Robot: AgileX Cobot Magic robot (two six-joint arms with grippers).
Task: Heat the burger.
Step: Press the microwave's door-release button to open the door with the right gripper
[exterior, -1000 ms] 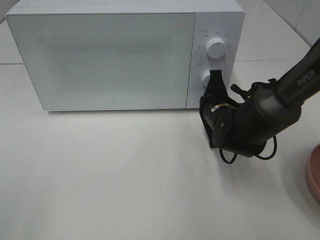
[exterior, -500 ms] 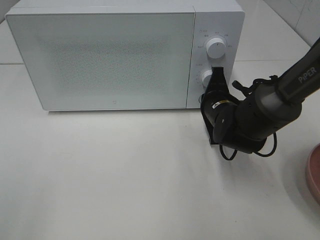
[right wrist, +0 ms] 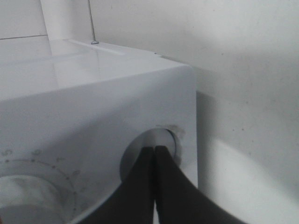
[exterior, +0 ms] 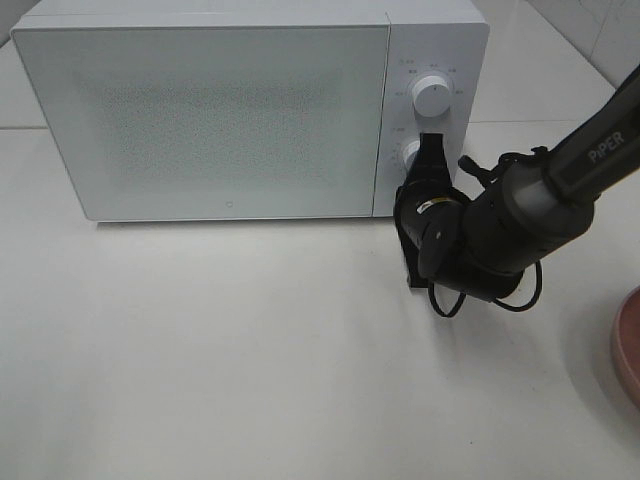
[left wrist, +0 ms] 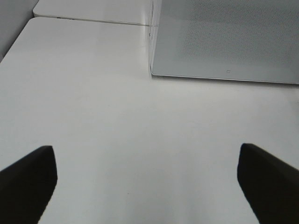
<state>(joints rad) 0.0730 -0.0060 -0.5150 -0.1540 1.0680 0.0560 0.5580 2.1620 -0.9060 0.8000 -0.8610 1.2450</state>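
**Burger out of sight, right gripper on the lower knob**

You can't see the burger in any view, so where it sits can't be told. The microwave (exterior: pixel 200 120) has its door closed and the speckled panel is opaque.

Your right gripper (exterior: pixel 430 150) is at the control panel. Its jaws are pressed together with no gap, and the tips touch the lower knob (exterior: pixel 408 153). The right wrist view confirms it: both fingers (right wrist: pixel 140 186) meet at one point on the round knob face. The upper knob (exterior: pixel 432 97) sits just above, untouched. The right arm reaches in from the right edge, wrist low over the table (exterior: pixel 250 350).

Your left gripper (left wrist: pixel 145 158) only shows in its own wrist view. Its jaws are spread wide with nothing between them, over bare tabletop, with the microwave's front lower corner ahead of it.

The rim of a pink plate (exterior: pixel 628 345) shows at the far right edge, well apart from the microwave. Most of it is cut off.
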